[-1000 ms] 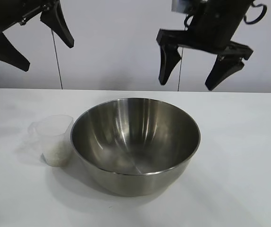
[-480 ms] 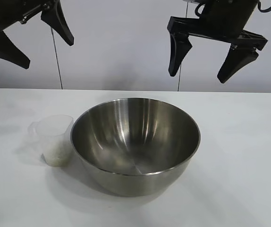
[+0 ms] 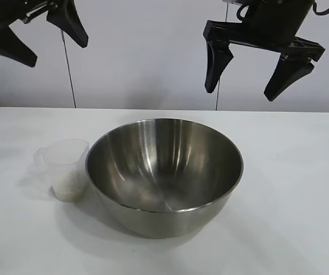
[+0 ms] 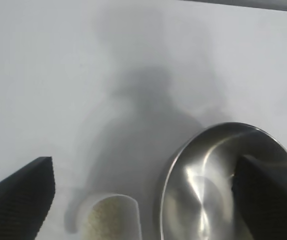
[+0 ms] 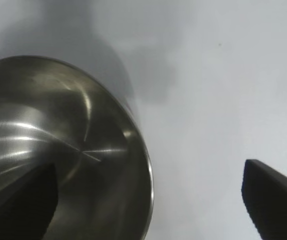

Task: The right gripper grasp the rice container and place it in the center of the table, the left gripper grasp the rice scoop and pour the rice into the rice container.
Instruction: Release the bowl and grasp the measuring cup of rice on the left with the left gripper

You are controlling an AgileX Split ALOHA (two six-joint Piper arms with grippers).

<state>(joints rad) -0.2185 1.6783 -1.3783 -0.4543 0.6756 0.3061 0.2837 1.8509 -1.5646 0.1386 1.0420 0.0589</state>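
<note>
The table [image 3: 302, 189] is a flat, plain white surface. The rice container [image 3: 164, 172], a large steel bowl, stands upright near its centre. The rice scoop [image 3: 66, 169], a clear cup, stands upright just beside the bowl and holds the rice [image 3: 68, 190].

plain pale wall [image 3: 147, 57] behind, thin dark cables [image 3: 69, 69]

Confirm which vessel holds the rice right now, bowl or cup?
The rice scoop, the small clear cup left of the rice container; the steel bowl looks empty.
</note>
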